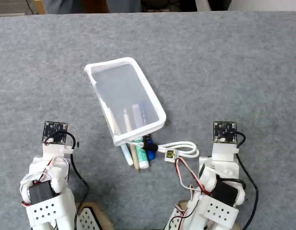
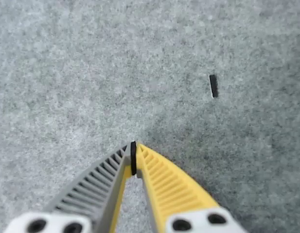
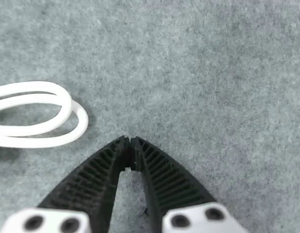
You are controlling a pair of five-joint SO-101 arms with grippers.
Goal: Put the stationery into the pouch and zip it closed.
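Note:
A clear pouch (image 1: 120,88) with a white edge lies slanted in the middle of the grey table. Its open end faces the arms. Several pens (image 1: 138,154) and a pencil lie half inside it, their ends sticking out onto the table. A white loop strap (image 1: 184,148) with a small tag (image 1: 170,154) trails from the pouch's mouth toward the right arm (image 1: 219,191). The strap (image 3: 38,87) lies just off my right gripper (image 3: 129,144), which is shut with nothing in it. My left gripper (image 2: 133,158) is shut over bare table, well away from the pouch.
The left arm (image 1: 47,187) stands at the near left edge. A small black mark (image 2: 214,86) lies on the table ahead of the left gripper. Grey felt stretches around and beyond the pouch.

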